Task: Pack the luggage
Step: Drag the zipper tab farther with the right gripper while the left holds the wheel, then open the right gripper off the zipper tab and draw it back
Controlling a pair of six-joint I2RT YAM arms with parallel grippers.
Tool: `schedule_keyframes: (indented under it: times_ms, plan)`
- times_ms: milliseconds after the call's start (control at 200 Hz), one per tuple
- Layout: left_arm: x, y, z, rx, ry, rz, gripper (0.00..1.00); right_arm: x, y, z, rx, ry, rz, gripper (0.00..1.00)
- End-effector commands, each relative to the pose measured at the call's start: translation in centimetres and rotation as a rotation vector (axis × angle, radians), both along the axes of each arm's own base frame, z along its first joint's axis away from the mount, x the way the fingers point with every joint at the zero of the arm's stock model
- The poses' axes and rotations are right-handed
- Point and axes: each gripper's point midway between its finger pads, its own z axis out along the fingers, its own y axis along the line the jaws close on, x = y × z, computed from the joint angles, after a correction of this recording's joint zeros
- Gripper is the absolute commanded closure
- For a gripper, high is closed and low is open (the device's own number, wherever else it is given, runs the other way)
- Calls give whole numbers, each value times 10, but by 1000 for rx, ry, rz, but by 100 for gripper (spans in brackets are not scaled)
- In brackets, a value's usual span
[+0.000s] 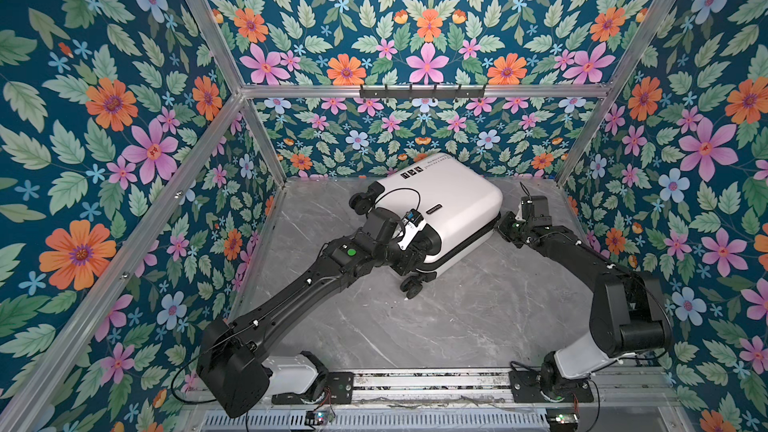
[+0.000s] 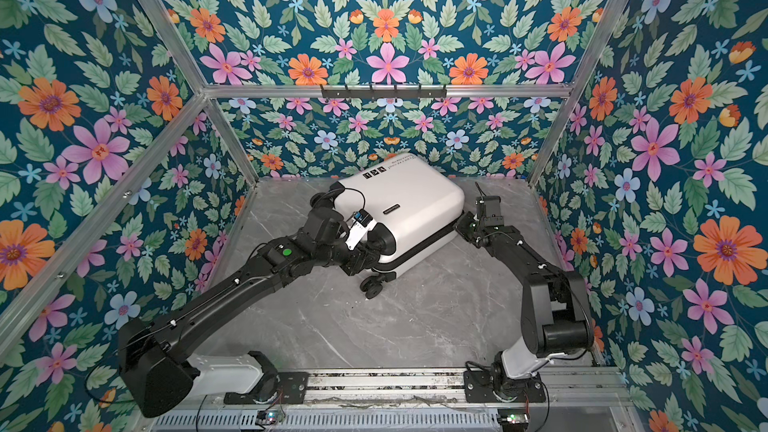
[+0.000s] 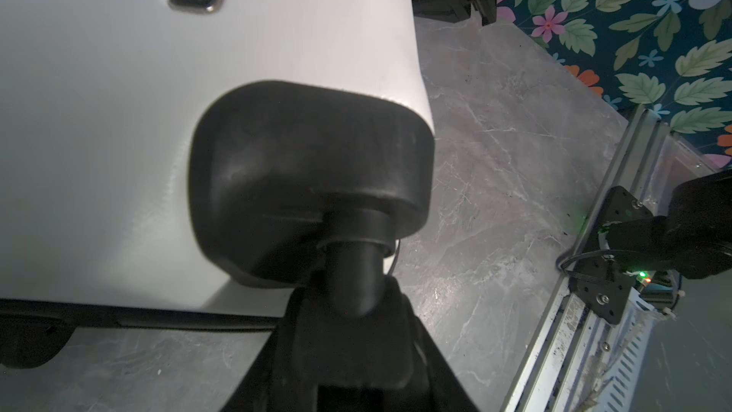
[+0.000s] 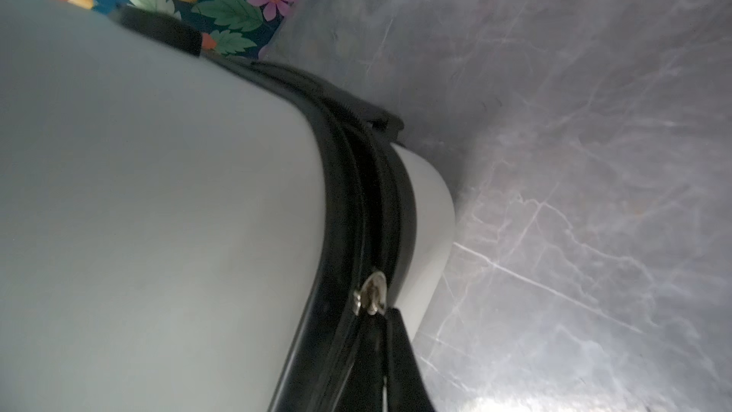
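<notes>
The luggage (image 1: 444,205) (image 2: 407,201) is a white hard-shell suitcase lying flat and closed on the grey marble table (image 1: 457,326), angled toward the back wall. My left gripper (image 1: 417,255) (image 2: 365,253) (image 3: 348,350) is at its near-left corner, shut round the black wheel under the corner housing (image 3: 309,176). My right gripper (image 1: 503,223) (image 2: 464,222) (image 4: 380,342) is at the suitcase's right edge. It is shut on the pull that hangs from the silver zipper slider (image 4: 371,295) on the black zipper band (image 4: 356,160).
Another wheel pair (image 1: 413,286) sticks out at the near corner, and a third (image 1: 361,199) at the left. Flowered walls close in the table on three sides. A black hook rack (image 1: 422,91) hangs on the back bar. The arm bases sit on a front rail (image 1: 415,384).
</notes>
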Motion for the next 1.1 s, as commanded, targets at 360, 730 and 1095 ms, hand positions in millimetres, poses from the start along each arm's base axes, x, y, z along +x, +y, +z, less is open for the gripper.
schedule_keyframes:
  times_ms: [360, 730, 1095]
  plan:
    - [19, 23, 15, -6, -83, 178, 100, -34, 19, 3, 42, -37, 186, 87]
    - [21, 74, 3, 41, -90, 443, 100, -84, 0, 4, 5, -70, 88, 48]
    - [-6, 59, 0, -108, 5, 355, 100, -6, 18, 47, 168, -197, 59, 49]
